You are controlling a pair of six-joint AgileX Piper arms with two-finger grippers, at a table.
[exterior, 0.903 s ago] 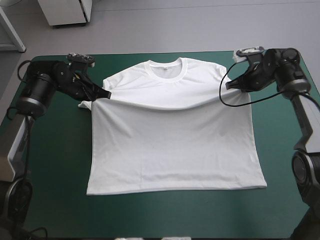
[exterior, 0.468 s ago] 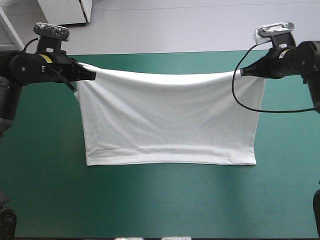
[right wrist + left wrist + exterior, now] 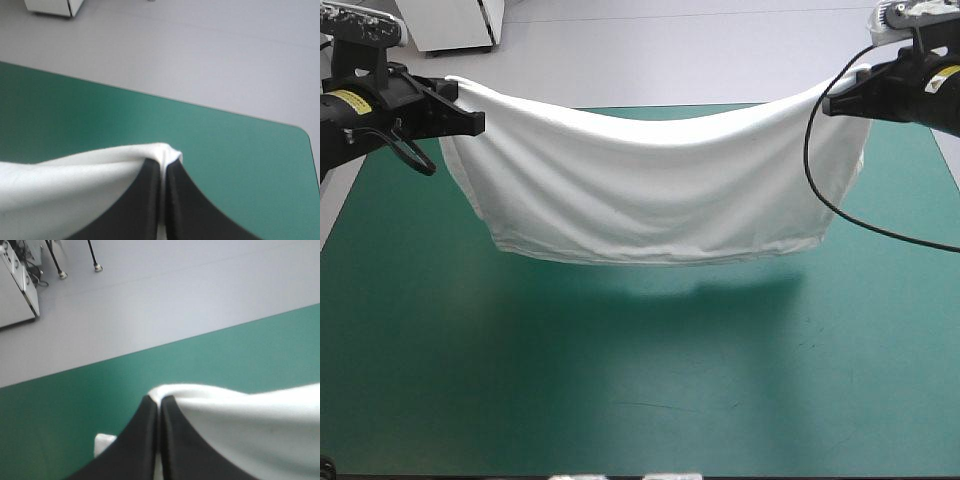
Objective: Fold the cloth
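The white T-shirt (image 3: 650, 190) hangs in the air, doubled over and stretched between both grippers, its top edge sagging in the middle and its lower edge off the teal-green table (image 3: 650, 380). My left gripper (image 3: 475, 122) is shut on the T-shirt's left corner, high over the table's far left. My right gripper (image 3: 830, 104) is shut on the right corner, high at the far right. In the left wrist view the black fingers (image 3: 145, 440) meet with the T-shirt (image 3: 240, 425) pinched at my left gripper (image 3: 159, 402). The right wrist view shows my right gripper (image 3: 163, 162) pinching the T-shirt (image 3: 65, 190).
The T-shirt's shadow (image 3: 700, 290) lies on the teal-green cover below it. The table's far edge (image 3: 75, 370) and its rounded far right corner (image 3: 302, 132) show beyond the fingers in the wrist views.
Both grippers rose and moved outward with the T-shirt. Earlier it lay flat, then hung with its lower edge on the table; now it hangs wholly in the air.
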